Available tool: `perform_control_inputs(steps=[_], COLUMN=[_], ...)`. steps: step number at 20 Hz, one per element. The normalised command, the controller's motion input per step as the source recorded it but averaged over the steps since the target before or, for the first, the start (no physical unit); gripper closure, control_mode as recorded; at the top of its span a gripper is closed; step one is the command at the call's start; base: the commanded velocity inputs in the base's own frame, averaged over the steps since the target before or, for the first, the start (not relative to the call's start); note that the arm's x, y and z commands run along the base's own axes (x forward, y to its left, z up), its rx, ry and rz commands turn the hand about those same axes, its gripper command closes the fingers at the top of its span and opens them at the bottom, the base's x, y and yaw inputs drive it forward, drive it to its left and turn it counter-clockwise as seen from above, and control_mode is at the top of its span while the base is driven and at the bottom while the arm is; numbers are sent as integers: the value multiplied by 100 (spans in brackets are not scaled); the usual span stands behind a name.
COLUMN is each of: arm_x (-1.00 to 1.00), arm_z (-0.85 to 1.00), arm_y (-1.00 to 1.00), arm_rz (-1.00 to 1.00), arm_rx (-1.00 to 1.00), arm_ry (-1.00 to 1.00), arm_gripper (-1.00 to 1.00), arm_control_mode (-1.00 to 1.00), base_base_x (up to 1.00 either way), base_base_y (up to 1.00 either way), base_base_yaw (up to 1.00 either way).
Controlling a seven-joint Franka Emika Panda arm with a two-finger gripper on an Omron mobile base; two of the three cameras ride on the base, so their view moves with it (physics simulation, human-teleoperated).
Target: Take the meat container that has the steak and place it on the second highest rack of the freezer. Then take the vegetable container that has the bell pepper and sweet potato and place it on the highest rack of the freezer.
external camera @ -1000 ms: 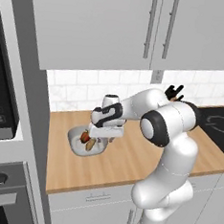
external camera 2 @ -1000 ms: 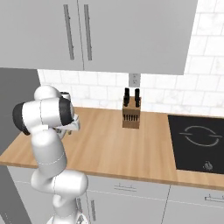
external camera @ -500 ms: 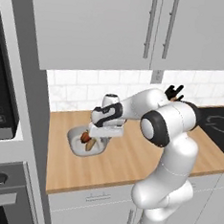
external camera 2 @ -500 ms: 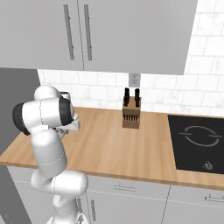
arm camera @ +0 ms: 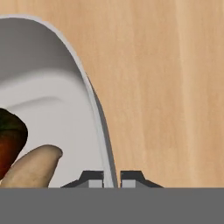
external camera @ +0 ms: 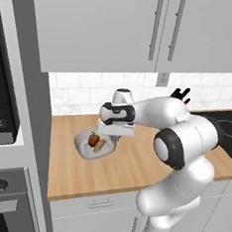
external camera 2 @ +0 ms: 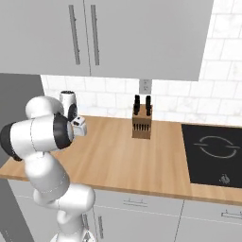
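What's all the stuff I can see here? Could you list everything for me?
vegetable container: one, pale grey, on the counter's left part, its wall between the finger tips
bell pepper: one, red, inside the container
sweet potato: one, tan, beside the pepper in the container
counter: one, light wood
knife block: one, wooden with dark handles, by the wall
cooktop: one, black, set in the counter's right end
upper cabinets: grey, two bar handles
oven: one, grey, far left
gripper: one, dark tips, shut on the container wall
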Motion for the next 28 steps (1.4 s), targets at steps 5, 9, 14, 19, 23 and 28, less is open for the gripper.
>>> perform_control_inputs(steps=[5, 9, 14, 19, 23, 28], arm_x=[-18, -41, -56, -79, -89, -92], arm_z=[28, 38, 35, 36, 42, 63], arm_y=[-57, -52, -39, -6, 0, -8], arm_rz=[-36, -48, -54, -62, -61, -42], arm_rx=[4, 10, 6, 4, 3, 6], arm_ry=[0, -1, -5, -2, 0, 0], arm_gripper=[100, 100, 100, 100, 100, 100], arm_control_mode=[-100, -100, -100, -100, -100, -100], base_base_x=[0, 0, 0, 0, 0, 0], base_base_y=[0, 0, 0, 0, 0, 0], base_base_yaw=[0, 0, 0, 0, 0, 0])
